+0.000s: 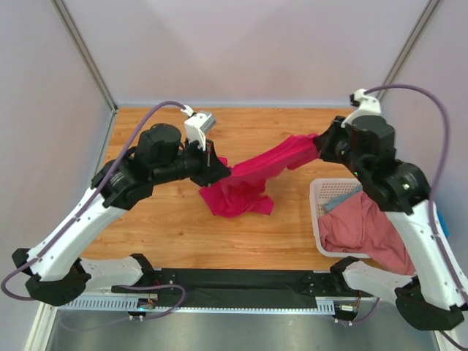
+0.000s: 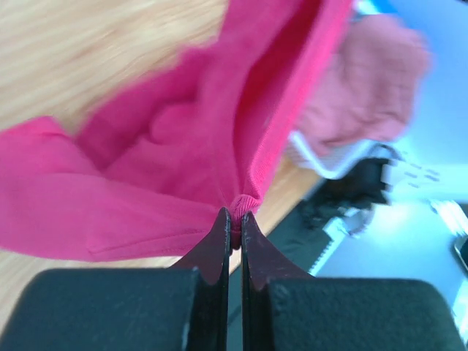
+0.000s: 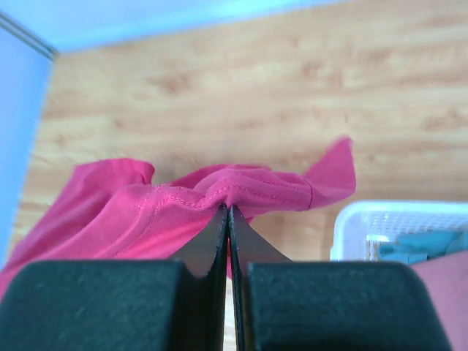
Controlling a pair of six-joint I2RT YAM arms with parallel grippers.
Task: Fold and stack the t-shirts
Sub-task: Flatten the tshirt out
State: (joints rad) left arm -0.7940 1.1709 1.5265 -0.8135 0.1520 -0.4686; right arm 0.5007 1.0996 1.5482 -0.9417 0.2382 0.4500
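A magenta-red t-shirt (image 1: 252,179) hangs stretched between both grippers above the wooden table, its lower part drooping at centre. My left gripper (image 1: 219,170) is shut on one edge of the shirt (image 2: 183,183), the cloth bunched at the tips (image 2: 235,218). My right gripper (image 1: 319,142) is shut on a stitched edge of the same shirt (image 3: 183,201), pinched at the tips (image 3: 229,208). A dusty pink t-shirt (image 1: 362,230) drapes over the white basket (image 1: 317,191) at right, with a blue-grey cloth (image 1: 342,197) inside. The pink shirt also shows in the left wrist view (image 2: 365,80).
The white lattice basket stands at the table's right edge, also in the right wrist view (image 3: 395,227). The table (image 1: 161,227) is wooden, with grey walls at left, back and right. A black rail (image 1: 241,281) runs along the near edge between the arm bases.
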